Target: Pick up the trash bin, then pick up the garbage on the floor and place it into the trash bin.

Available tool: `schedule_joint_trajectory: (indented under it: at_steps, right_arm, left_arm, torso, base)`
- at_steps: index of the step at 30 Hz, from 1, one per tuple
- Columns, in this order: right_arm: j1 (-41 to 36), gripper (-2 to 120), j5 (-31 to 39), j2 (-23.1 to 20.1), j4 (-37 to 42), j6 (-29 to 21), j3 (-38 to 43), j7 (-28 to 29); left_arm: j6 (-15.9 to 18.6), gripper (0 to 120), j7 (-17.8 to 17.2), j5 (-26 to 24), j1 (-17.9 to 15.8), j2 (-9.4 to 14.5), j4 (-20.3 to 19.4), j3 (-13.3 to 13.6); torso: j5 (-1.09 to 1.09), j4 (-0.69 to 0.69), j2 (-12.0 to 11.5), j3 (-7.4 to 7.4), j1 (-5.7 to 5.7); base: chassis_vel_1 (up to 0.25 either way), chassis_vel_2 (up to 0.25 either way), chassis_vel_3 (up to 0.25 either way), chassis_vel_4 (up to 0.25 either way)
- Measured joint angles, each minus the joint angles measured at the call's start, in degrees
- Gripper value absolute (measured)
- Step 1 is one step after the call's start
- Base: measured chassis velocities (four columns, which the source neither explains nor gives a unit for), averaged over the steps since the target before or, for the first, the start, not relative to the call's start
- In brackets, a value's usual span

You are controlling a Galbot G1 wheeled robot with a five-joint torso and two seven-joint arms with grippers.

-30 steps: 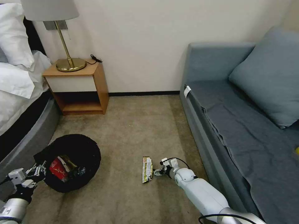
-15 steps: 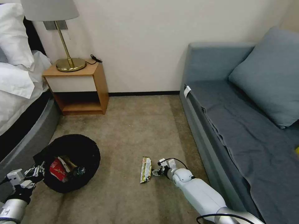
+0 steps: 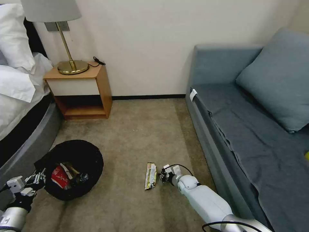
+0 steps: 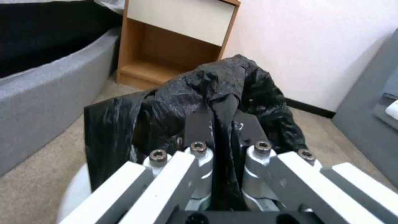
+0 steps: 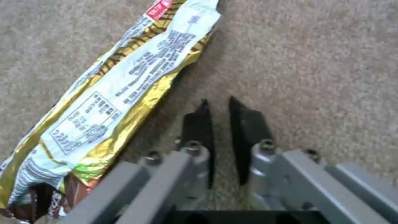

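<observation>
Left pincer [image 3: 32, 181]: nearest the robot at lower left, its jaws clamped on a fold of the crinkly black bag liner, as the left wrist view shows.
Right pincer [image 3: 160, 177]: low over the beige carpet floor [image 3: 135, 129], just beside the wrapper; its dark fingers [image 5: 244, 124] stand nearly together with a thin gap, gripping nothing.
Yellow-green foil wrapper [image 3: 150, 175]: last piece of garbage on the floor, lying flat and lengthwise just left of the right pincer, apart from its fingertips.
Handling, wrapper: judged very light, thin, slick and crinkly; it lies flush with the carpet, so a pinch across one long edge or at a raised, creased end looks most promising.
Small round trash bin with black plastic liner [image 3: 74, 169]: held at its near rim on the left side; a red-white wrapper [image 3: 60, 177] and other litter lie inside.
Handling, bin: judged light, but the liner is soft and may slip off the rim.
Wooden bedside counter [image 3: 80, 90]: farther back against the wall, carrying a brass lamp [image 3: 69, 62].
Grey-blue sofa [image 3: 251, 122]: along the right side.
</observation>
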Motion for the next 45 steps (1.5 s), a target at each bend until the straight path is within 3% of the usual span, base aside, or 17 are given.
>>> schedule_joint_trajectory:
  at_steps: [4, 27, 38, 41, 43, 45]
  right_arm:
    - [-0.04, 0, -0.02, 0.21, -0.09, 0.12, -0.23, -0.24]
    - [-2.18, 0, 2.87, -4.53, 8.11, 0.76, -0.14, -0.94]
    - [-4.13, 39, 3.04, -6.81, 9.68, 3.19, 0.52, -6.55]
    - [-4.23, 54, 3.12, -5.95, 8.69, 3.72, 0.34, -7.32]
    - [-4.23, 55, 3.09, -5.74, 8.50, 3.77, 0.32, -7.32]
    - [-4.04, 69, 2.55, -4.18, 6.82, 4.09, 0.11, -7.32]
  left_arm:
    - [0.00, 4, 0.04, -0.03, 0.07, -0.12, 0.00, -0.04]
    - [-0.15, 4, 0.16, 0.09, -0.45, 0.16, 0.90, 0.90]
    - [-0.27, 4, 0.28, 0.52, -0.76, 0.50, 1.47, 1.93]
    - [-0.27, 4, 0.32, 0.94, -0.97, 0.48, 1.76, 2.28]
    - [-0.27, 4, 0.33, 0.98, -0.97, 0.48, 1.78, 2.29]
    - [-0.29, 4, 0.37, 1.19, -0.98, 0.41, 1.99, 2.32]
  torso:
    - [0.02, 0.00, 0.00, 0.00, 0.00]
    - [0.01, -0.01, 0.00, 0.00, 0.00]
    - [0.01, -0.02, 0.00, 0.00, 0.00]
    - [0.00, -0.02, 0.00, 0.00, 0.00]
    - [0.00, -0.02, -0.01, 0.00, 0.00]
    - [0.00, -0.01, 0.00, 0.00, 0.00]
  base:
    - [0.000, 0.000, 0.000, 0.000]
    - [0.000, 0.000, 0.000, 0.000]
    - [0.000, 0.000, 0.000, 0.000]
    - [0.000, 0.000, 0.000, 0.000]
    - [0.000, 0.000, 0.000, 0.000]
    - [0.000, 0.000, 0.000, 0.000]
